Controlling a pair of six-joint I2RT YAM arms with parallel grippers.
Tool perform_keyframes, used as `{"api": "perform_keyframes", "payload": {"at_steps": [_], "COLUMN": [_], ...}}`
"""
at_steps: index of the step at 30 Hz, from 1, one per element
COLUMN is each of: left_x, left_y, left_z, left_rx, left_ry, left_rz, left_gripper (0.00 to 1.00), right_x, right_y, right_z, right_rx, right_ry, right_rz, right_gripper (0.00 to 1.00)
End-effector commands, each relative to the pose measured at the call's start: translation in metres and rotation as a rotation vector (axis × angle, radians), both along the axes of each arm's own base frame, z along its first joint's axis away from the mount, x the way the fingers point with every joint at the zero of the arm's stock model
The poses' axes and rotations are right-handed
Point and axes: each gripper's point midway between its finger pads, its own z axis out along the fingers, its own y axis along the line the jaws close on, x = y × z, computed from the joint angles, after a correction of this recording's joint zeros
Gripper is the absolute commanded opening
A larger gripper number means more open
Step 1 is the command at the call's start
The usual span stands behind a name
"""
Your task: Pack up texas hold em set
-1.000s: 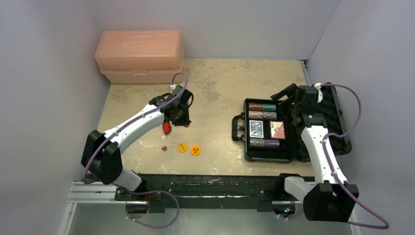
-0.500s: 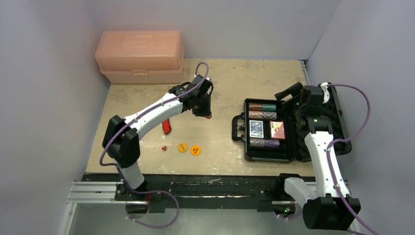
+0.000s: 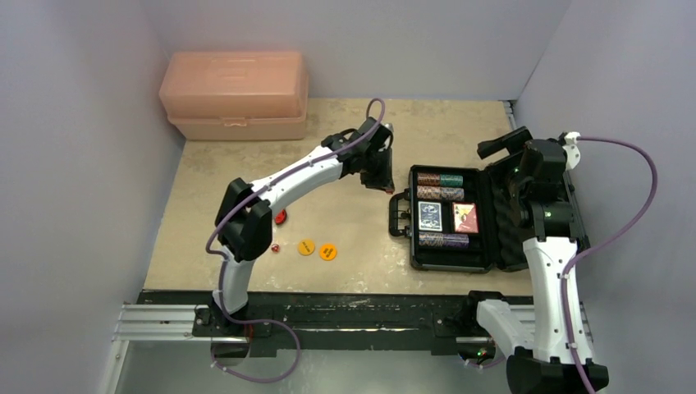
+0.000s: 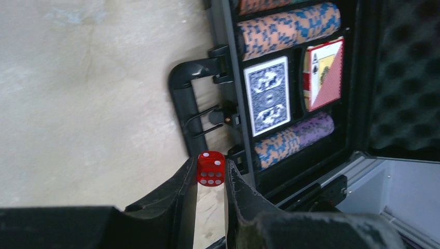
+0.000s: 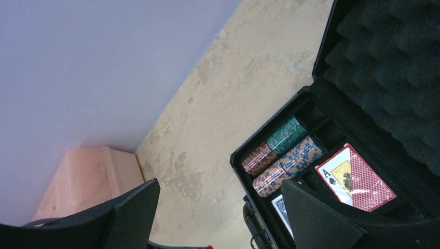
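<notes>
The black case [image 3: 450,266] lies open on the right of the table. It holds rows of striped chips [image 3: 440,180], a blue deck [image 3: 430,217] and a red deck [image 3: 465,217]. My left gripper [image 3: 379,176] is shut on a red die [image 4: 210,168], held above the table just left of the case handle [image 4: 181,98]. My right gripper [image 3: 502,148] is open and empty, raised over the far end of the case by its foam lid [image 5: 394,67]. Two orange discs [image 3: 317,249] and another red die [image 3: 276,248] lie on the table at the front left.
A peach toolbox [image 3: 235,94] stands at the back left corner. A red utility knife [image 3: 281,217] lies partly hidden under my left arm. Walls close in the table on the left, back and right.
My left arm has swung right from the red knife to the case's handle side, with the die between its fingers. My right gripper has moved back and to the right, off the case's tray.
</notes>
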Motion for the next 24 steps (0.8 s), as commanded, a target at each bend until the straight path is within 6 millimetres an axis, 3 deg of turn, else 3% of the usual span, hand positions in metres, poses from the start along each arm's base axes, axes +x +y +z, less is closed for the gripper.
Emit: {"api": "perform_keyframes", "payload": {"at_steps": [1, 11, 24], "left_x": [0.002, 0.003, 0.005], "left_y": [-0.048, -0.108, -0.173], "left_z": [0.03, 0.034, 0.014], "left_rx": [-0.152, -0.279, -0.417], "left_ry": [-0.001, 0.031, 0.038], "left_rz": [-0.032, -0.065, -0.04], "left_gripper": [0.0, 0.0, 0.0], "right_x": [-0.013, -0.022, -0.027], "right_y": [-0.004, -0.004, -0.002], "right_z": [0.012, 0.02, 0.018], "right_rx": [-0.024, -0.025, -0.033], "right_ry": [-0.011, -0.03, -0.035], "right_rz": [-0.022, -0.025, -0.016], "right_gripper": [0.92, 0.92, 0.92]}}
